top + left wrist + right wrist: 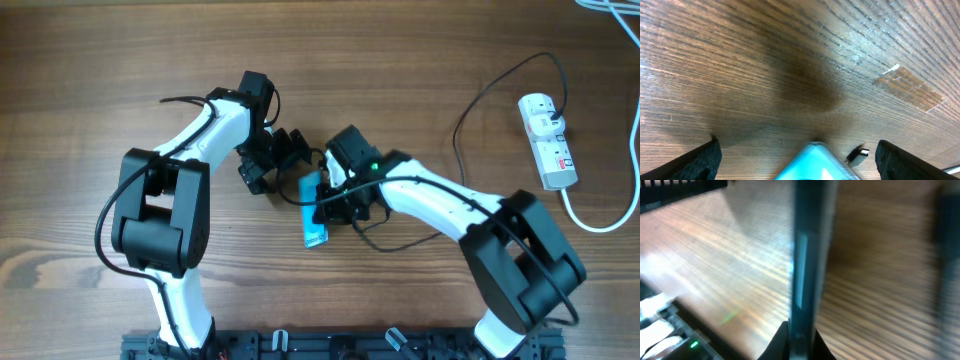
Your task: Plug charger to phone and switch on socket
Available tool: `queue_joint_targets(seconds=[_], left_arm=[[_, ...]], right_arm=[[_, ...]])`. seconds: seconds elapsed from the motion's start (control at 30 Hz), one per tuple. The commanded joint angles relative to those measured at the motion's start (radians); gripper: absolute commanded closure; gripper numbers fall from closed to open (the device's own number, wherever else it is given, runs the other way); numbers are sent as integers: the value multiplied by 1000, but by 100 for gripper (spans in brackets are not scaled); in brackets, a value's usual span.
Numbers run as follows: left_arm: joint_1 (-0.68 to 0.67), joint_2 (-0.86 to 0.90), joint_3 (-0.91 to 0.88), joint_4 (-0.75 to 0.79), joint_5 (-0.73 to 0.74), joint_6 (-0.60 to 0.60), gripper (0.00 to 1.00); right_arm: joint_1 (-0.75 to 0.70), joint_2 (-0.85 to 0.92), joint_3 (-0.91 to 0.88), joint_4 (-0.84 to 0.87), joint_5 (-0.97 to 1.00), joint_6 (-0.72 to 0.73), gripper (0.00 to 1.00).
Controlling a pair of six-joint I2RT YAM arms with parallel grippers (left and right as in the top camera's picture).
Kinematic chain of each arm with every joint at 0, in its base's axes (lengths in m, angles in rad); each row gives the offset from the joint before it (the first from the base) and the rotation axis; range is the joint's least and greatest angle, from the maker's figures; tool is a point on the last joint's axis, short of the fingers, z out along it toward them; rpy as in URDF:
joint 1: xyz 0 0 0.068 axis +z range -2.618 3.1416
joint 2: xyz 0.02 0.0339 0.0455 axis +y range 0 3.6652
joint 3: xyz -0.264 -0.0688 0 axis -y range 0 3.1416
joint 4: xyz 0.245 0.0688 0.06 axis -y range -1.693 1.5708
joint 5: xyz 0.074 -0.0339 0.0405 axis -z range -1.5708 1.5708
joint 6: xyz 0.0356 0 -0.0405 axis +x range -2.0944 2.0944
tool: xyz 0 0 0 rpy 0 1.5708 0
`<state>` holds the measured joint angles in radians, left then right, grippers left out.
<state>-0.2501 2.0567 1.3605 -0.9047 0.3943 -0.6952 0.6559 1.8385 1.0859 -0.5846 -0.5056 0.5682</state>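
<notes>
Phone position: I find the phone [315,212] near the middle of the table [400,60], between the two arms. It looks raised onto an edge rather than flat, but I cannot confirm the tilt.
Right gripper: the right gripper [801,336] is clamped tight on the phone. My wrist view shows the handset's thin side running away from between the fingers.
Left gripper: the left gripper [797,146] is spread to its widest and holds nothing. One end of the phone sits between its fingers [700,162], touching neither.
Charger: the charger [857,154] has its plug tip lying on the wood just beside the phone. It is apart from the phone and not inserted.
Socket: the socket [548,140] lies at the far right, well apart from both arms. I cannot read the switch position.
Done, in my judgement: the phone is secured for plugging, and nothing more.
Outstanding: pick up the plug tip, seat it in the phone's port, then reach right and press the socket switch.
Concern: the port end is hidden from me, so alignment cannot be verified.
</notes>
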Motion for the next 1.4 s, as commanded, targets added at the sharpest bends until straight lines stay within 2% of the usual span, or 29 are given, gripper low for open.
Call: queue_joint_targets(seconds=[0.0, 0.13, 0.2, 0.27, 0.33, 0.43, 0.87, 1.37], left_arm=[[23, 119, -55, 61, -206, 58, 0], [23, 119, -55, 61, -206, 58, 0], [23, 119, -55, 61, -206, 58, 0], [23, 119, -55, 61, -206, 58, 0], [23, 119, -55, 61, -206, 58, 0], [23, 119, -55, 61, -206, 58, 0], [23, 119, -55, 61, -206, 58, 0], [23, 119, -55, 61, -206, 58, 0]], right_arm=[[2, -31, 120, -190, 224, -99, 95], [41, -29, 101, -251, 437, -103, 96], [42, -29, 101, -240, 480, -113, 96], [45, -29, 101, -221, 376, -217, 96], [57, -29, 101, -213, 351, -227, 95], [60, -29, 100, -156, 355, -227, 90], [60, -29, 100, -138, 351, -228, 96], [59, -29, 100, -96, 347, -227, 95]])
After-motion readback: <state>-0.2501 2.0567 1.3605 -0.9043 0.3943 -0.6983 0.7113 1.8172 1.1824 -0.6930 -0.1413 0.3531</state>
